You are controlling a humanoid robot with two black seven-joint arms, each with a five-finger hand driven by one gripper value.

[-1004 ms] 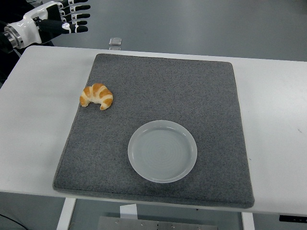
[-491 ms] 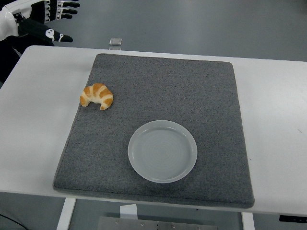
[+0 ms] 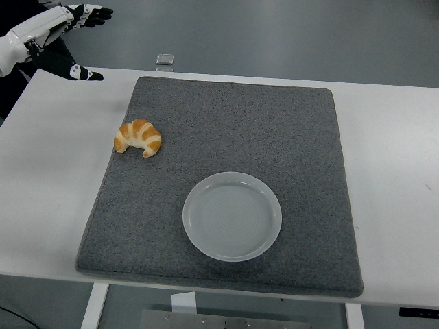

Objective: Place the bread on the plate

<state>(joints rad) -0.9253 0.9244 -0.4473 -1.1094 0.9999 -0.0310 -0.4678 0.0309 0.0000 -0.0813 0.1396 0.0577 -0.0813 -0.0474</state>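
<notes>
A golden croissant [image 3: 138,137] lies at the left edge of the grey mat [image 3: 226,123]. Nearer to me, a little right of the mat's middle, sits an empty translucent white plate [image 3: 232,216]. My left hand [image 3: 81,34] hovers at the top left corner, above the table's far left edge and well away from the croissant. Its fingers are spread and hold nothing. The right arm does not show.
A small clear object [image 3: 164,59] lies just beyond the table's far edge. The white table [image 3: 391,157] extends on both sides of the mat.
My left hand has turned and dropped a little at the top left corner, with the thumb now lower over the table's far edge. The croissant and the plate have not moved.
</notes>
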